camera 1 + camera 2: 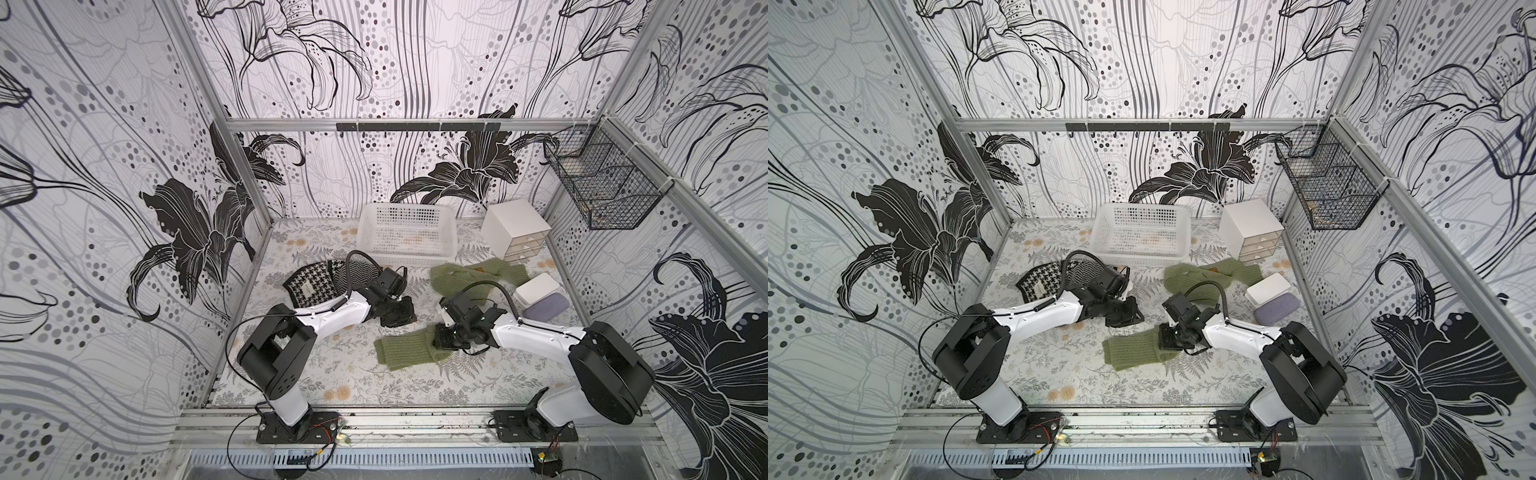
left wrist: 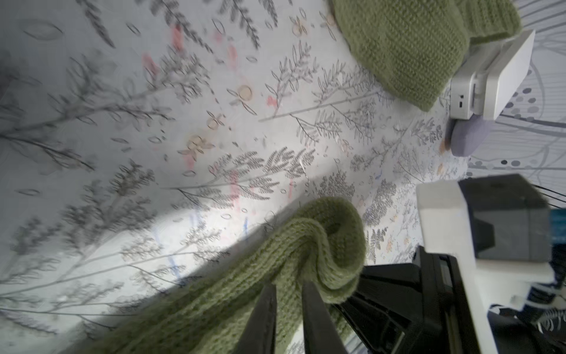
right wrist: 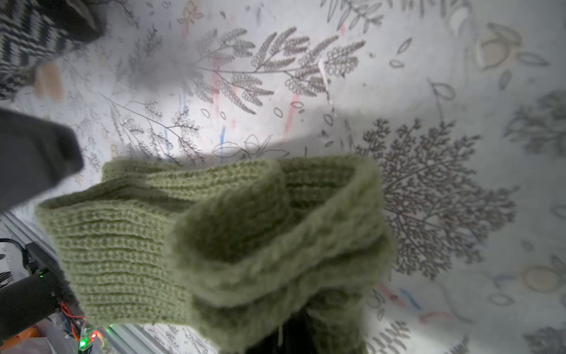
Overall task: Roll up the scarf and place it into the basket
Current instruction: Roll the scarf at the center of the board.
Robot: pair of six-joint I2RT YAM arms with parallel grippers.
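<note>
- Narrowly parted, the left jaws stand over the scarf; green knit shows through the gap between them in the left wrist view
- right jaws are closed on a raised fold of the scarf; the knit hides their tips in the right wrist view
- scarf lies unrolled on the worktop; a separate green knit piece is just in front of the basket and drawer box; the scarf's near end lies flat beside the right jaws
- basket stands at the back; a black-and-white cloth lies near its front left corner
</note>
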